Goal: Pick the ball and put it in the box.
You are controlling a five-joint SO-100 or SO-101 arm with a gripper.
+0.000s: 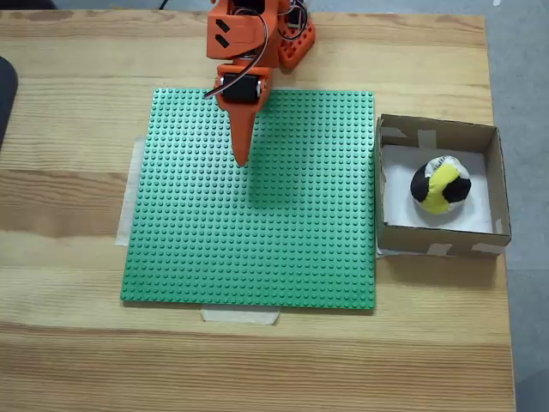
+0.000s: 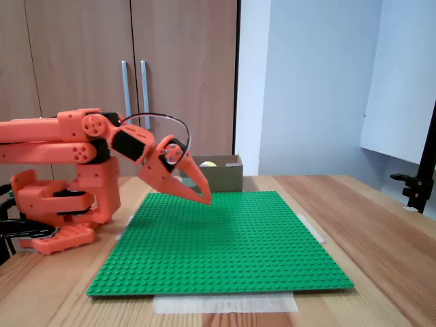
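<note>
Wooden table (image 1: 77, 343) carries a green studded baseplate (image 1: 257, 240). Over its rear edge the gripper (image 1: 241, 160) hangs empty, jaws pressed together. At the table's right edge, the ball (image 1: 441, 185) lies inside the box (image 1: 437, 242); placement appears complete.

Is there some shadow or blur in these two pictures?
In a fixed view, the hand casts a soft shadow on the green mat and the ball is sharp; in a fixed view, even light, no blur, box partly hidden.

Wood table (image 2: 381, 231). Behind it, brown cabinet doors (image 2: 82, 61) with metal handles (image 2: 134, 85); pale blue-white wall (image 2: 313, 82) at right. Even light.
</note>
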